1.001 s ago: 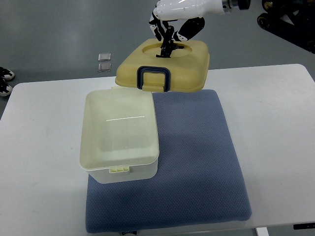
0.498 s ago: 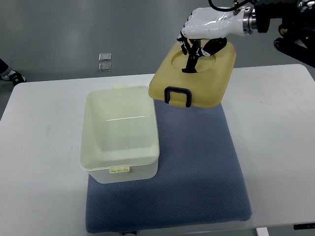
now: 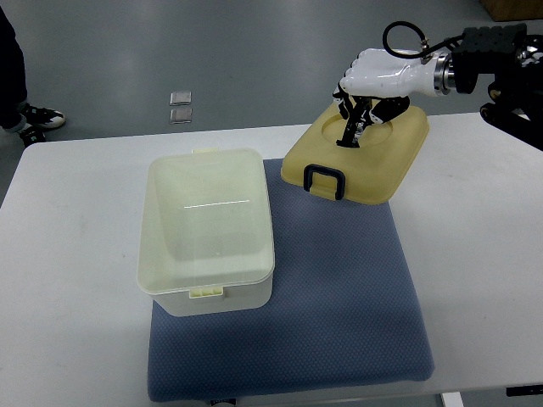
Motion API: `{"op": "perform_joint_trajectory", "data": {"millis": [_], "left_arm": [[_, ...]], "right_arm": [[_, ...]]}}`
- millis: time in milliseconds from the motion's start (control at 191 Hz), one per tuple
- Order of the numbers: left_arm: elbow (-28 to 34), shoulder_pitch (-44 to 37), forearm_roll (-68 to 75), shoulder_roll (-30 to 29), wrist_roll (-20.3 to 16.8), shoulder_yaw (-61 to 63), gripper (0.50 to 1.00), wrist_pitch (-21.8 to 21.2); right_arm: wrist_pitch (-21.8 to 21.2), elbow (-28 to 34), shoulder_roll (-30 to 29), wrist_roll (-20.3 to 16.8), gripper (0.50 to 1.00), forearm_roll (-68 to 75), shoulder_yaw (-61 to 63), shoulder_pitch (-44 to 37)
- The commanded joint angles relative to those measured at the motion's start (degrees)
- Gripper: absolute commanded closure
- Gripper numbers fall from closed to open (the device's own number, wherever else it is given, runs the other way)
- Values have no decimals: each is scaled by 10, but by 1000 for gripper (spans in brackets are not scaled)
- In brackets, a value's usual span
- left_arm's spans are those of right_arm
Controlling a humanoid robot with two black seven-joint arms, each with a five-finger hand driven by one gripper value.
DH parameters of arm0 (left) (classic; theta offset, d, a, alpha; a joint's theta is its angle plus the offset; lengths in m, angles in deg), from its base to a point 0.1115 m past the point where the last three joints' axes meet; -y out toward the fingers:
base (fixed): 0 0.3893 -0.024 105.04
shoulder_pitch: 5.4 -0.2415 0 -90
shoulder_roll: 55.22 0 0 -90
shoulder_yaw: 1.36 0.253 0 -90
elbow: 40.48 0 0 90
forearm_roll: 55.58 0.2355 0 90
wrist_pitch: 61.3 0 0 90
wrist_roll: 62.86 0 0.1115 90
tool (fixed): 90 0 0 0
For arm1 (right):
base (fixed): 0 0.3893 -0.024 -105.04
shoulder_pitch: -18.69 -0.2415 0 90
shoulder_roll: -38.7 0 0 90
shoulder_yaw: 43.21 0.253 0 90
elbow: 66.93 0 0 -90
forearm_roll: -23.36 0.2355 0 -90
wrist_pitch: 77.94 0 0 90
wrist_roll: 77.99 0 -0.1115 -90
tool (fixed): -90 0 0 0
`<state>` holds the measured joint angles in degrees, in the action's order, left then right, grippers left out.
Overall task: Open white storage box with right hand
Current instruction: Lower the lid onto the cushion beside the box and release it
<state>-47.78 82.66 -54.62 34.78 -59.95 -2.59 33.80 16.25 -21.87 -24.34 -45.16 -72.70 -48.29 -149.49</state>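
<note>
right hand [image 3: 373, 89] — fingers curled into lid's top recess, apparently gripping it | lid [image 3: 358, 158] tilted, far right, over blue mat's [image 3: 339, 297] far edge | white storage box [image 3: 206, 233] open, left on mat — table [image 3: 475, 254] beneath

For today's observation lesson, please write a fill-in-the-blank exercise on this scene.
1. The robot's right hand grips the yellowish plastic lid by its round ____.
2. The open cream plastic storage box stands on a ____ padded mat.
3. The lid's clasp is dark ____.
4. The mat lies on a ____ table.

Answers: recess; blue; blue; white
</note>
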Motion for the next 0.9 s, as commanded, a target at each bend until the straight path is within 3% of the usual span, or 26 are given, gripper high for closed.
{"op": "perform_joint_trajectory", "data": {"millis": [0,629,655,702,760,797,896], "left_arm": [[0,0,0,0,0,0,500,0],[0,0,0,0,0,0,500,0],[0,0,0,0,0,0,500,0],[0,0,0,0,0,0,500,0],[0,0,0,0,0,0,500,0],[0,0,0,0,0,0,500,0],[0,0,0,0,0,0,500,0]], "right_arm": [[5,-6,-7,0,1000,0,1,14],[14,-8,-53,-5,998,7,4,65],[17,-8,-55,-5,936,9,5,66],[20,-8,-56,-5,871,11,5,67],[23,-8,-57,-5,701,11,9,69],[28,-8,-57,-5,638,11,9,72],[40,-2,-57,-3,585,15,9,72]]}}
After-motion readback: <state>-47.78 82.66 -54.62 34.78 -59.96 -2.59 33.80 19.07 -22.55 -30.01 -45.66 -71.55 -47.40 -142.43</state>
